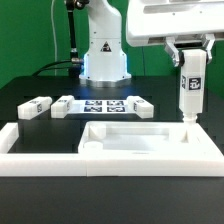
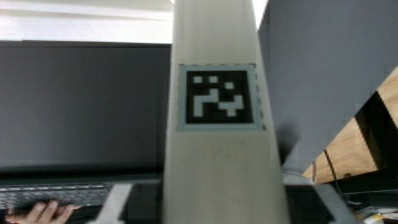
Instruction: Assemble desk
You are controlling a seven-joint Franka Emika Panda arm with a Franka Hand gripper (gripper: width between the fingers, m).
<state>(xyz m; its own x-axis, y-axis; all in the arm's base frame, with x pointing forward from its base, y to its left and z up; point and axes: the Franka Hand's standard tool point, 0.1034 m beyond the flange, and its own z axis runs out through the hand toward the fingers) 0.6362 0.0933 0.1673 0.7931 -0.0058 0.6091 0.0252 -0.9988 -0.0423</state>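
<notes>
Gripper: I am watching the two-finger gripper [image 1: 190,60] clamping the upper end of a white square-section plastic leg [image 1: 191,95]. Its fingers are pressing on opposite sides, so it is gripping this held leg.
Held leg: it is hanging upright beneath the gripper at the exterior view's right. In the wrist view it is filling the middle of the picture, with its small black-and-white square tag [image 2: 221,97] facing the camera.
Lower end: it is coming down at the far corner of the desk top on the exterior view's right. I cannot tell whether it is touching that corner or hovering just above it.
Desk top: the wide, shallow, white rectangular rimmed plastic top [image 1: 150,148] is lying flat on the black table [image 1: 110,200], directly below the held leg.
Border bars: the long white border bars [image 1: 40,152] are running along the near side and the exterior view's left, and the desk top is sitting just behind the near bar.
Marker board: the thin flat white marker board [image 1: 108,105] is lying beyond the desk top, in front of the white robot base [image 1: 103,55].
Loose legs: one short white tagged leg [image 1: 35,107] and another [image 1: 65,104] are lying on their sides just to the exterior view's left of the marker board, well apart from the gripper.
</notes>
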